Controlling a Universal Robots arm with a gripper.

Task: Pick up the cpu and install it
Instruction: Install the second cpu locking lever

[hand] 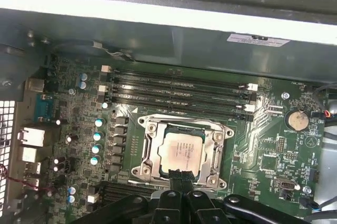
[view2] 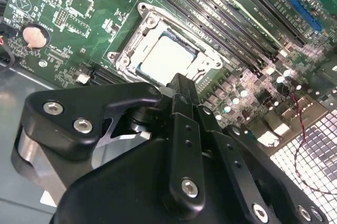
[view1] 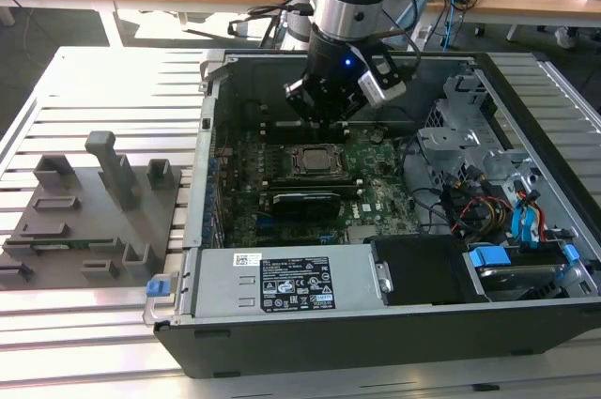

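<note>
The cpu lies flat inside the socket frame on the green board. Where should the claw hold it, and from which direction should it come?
Probably from straight above, gripping two opposite edges of the cpu. It lies flat with its pale metal top facing up, and the socket frame surrounds it closely, so no side approach looks open. The claw hangs just above it, with the tip near one edge of the cpu.

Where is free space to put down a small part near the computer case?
The ribbed table is bare beyond the grey fixture, on the exterior view's left. Inside the case it is crowded: the tool hangs above the cpu in its socket, with cables beside.
</note>
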